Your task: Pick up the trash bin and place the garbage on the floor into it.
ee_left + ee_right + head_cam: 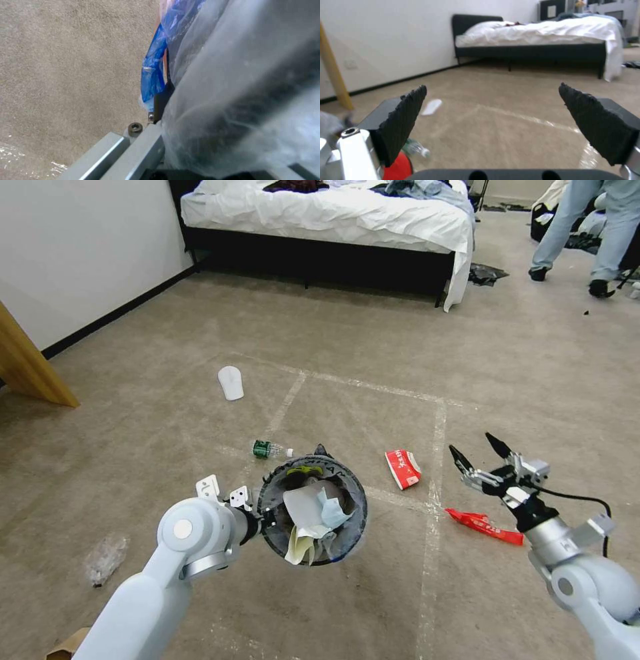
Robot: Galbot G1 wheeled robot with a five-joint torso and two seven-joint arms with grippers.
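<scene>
The left hand is in plain sight at the rim of the trash bin in the head view, its fingers closed on the rim. In the left wrist view the trash bin is pressed close against the lens and is blurred into clear plastic with a blue edge; its dark wall is seen only as a thin sliver. The lettering at the rim is too small to be read. A brown cardboard piece is cut off by the lower edge. The bed is cut off by the upper edge. A red object is partly hidden behind a fingertip of the right hand
</scene>
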